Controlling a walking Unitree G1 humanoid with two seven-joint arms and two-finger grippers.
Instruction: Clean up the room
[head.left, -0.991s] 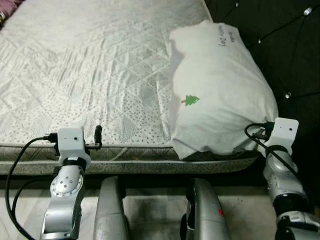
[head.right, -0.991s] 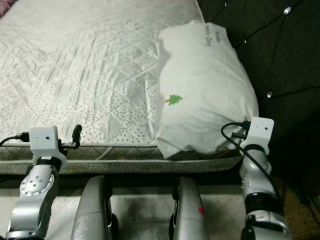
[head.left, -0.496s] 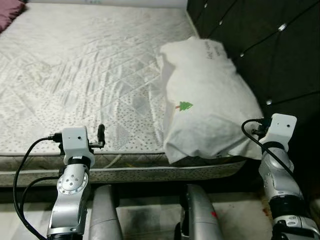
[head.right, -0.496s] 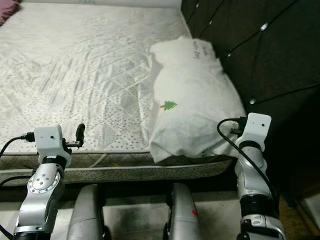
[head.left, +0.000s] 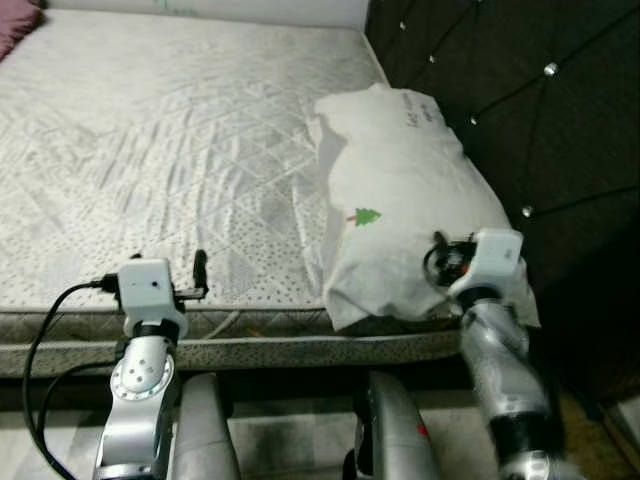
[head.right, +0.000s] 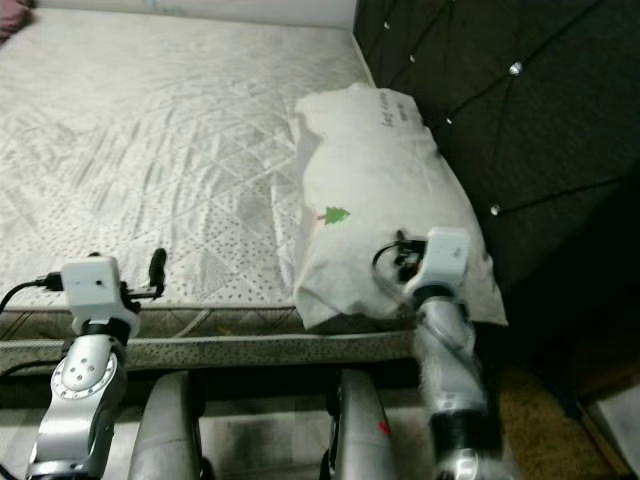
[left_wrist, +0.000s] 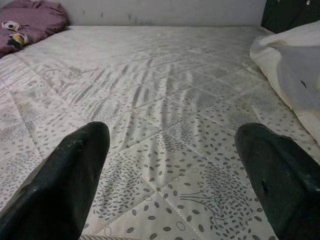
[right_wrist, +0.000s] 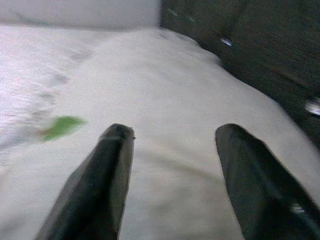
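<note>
Black fingers of the right gripper (right_wrist: 170, 185) stood apart just over the white pillow (head.left: 405, 200), moving quickly; the left gripper (left_wrist: 170, 175), also spread, waited at the mattress (head.left: 150, 150) near edge; the pillow lay along the headboard (head.left: 520, 90) edge.

You had a bare white mattress (head.left: 180, 150) in front of you, quilted in diamonds, with a dotted leaf print towards its near edge. A dark tufted headboard (head.left: 500, 90) with shiny buttons stood along its right side. A pale wall (left_wrist: 165, 12) ran behind the far edge. In the far left corner lay a crumpled purple cloth (left_wrist: 30, 22). Below the near edge you saw a strip of pale floor (head.left: 290, 440).
</note>
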